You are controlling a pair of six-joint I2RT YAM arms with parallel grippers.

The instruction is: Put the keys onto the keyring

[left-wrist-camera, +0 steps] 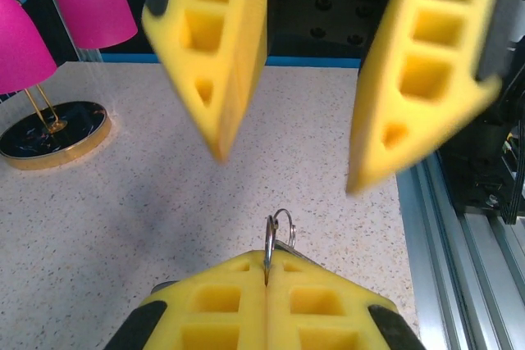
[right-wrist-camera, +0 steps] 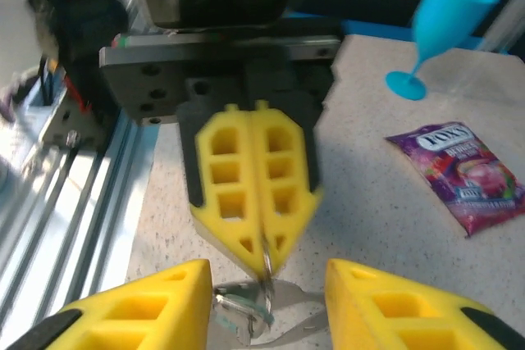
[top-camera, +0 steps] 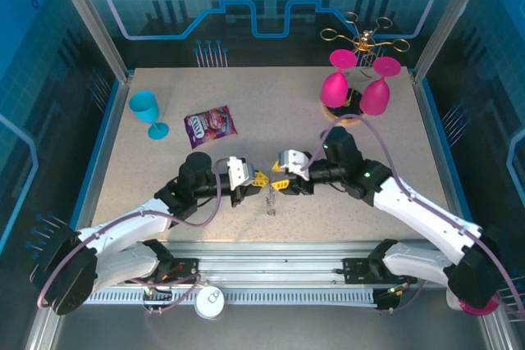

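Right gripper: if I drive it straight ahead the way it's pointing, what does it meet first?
Probably the metal ring pinched in the shut left gripper, which faces the open right gripper head-on; depth is unclear.

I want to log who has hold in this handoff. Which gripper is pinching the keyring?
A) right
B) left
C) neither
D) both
B: the left gripper has its fingers pressed together on the keyring, while the fingers of the right gripper stand well apart and are clear of it.
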